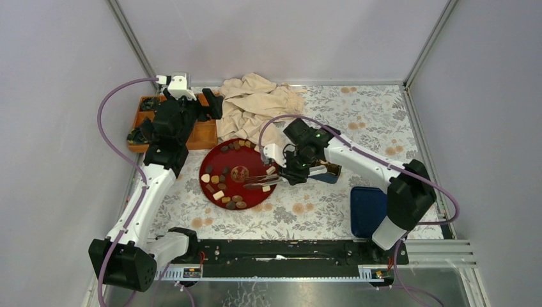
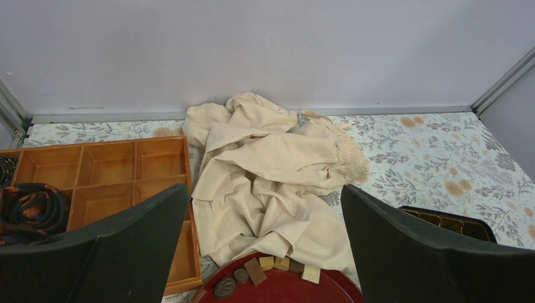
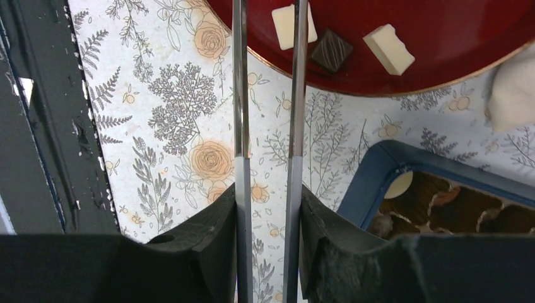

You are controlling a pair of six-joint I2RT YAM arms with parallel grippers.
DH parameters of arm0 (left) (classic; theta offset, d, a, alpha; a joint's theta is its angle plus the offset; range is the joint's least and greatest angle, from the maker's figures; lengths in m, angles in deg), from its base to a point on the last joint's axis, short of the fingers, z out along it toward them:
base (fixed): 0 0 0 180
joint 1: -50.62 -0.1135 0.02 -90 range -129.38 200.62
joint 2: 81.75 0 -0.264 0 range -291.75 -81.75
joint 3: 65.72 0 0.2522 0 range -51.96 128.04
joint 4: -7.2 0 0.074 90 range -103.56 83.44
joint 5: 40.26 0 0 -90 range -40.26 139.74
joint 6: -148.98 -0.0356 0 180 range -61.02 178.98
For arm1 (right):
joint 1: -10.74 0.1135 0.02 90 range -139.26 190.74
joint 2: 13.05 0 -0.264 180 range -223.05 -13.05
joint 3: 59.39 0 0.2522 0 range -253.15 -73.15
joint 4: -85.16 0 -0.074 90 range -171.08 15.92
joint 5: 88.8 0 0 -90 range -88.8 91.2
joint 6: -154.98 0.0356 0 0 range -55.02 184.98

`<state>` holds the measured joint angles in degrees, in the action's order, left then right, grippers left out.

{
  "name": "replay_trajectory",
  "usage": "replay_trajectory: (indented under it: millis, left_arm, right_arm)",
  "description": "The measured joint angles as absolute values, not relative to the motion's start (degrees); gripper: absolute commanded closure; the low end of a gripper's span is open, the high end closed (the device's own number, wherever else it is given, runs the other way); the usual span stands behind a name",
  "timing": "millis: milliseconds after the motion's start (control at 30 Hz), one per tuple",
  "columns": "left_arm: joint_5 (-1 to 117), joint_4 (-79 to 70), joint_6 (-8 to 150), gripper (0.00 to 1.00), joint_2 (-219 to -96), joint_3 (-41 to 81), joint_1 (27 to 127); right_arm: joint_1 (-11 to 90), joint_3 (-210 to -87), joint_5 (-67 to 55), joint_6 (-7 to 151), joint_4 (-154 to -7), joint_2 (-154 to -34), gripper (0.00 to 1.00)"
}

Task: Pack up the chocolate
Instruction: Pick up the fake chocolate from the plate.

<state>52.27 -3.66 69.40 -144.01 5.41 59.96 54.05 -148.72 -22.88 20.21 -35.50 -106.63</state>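
Red plate [image 1: 255, 195] taken as reference.

My right claw [image 3: 268, 202] is clamped on a pair of metal tongs [image 3: 239, 95]. It sits just off the plate's right edge, and the blades reach in over the rim. The blades stand parted. The right one crosses a cream square [image 3: 285, 25]; whether it touches, I cannot tell. A dark square [image 3: 332, 50] and a white block [image 3: 389, 48] lie just beside it on the plate.

The chocolate [image 1: 225, 185] is mostly scattered over the plate in dark, tan and cream pieces.

A blue box [image 3: 372, 164] with a brown insert sits right of the plate, near my right claw. A pale round piece [image 3: 399, 184] shows inside.

My left claw [image 2: 265, 189] is spread wide and holds nothing. It hangs beyond the plate's far-left side, over a wooden compartment tray [image 2: 107, 167].

A cream cloth [image 2: 271, 170] is crumpled against the plate's far rim.
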Motion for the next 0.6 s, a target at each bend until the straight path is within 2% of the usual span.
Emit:
replay_trajectory:
  millis: [200, 600]
  left_arm:
    - [52.27, -3.66, 69.40, 0.01, -144.01, 5.41, 59.96]
    - [52.29, -3.66, 69.40, 0.01, -144.01, 5.41, 59.96]
  right_arm:
    - [56.13, -150.03, -20.25, 20.47, -35.22, -109.87, 0.60]
    - [54.84, -150.20, -5.19, 19.86, -34.30, -108.10, 0.58]
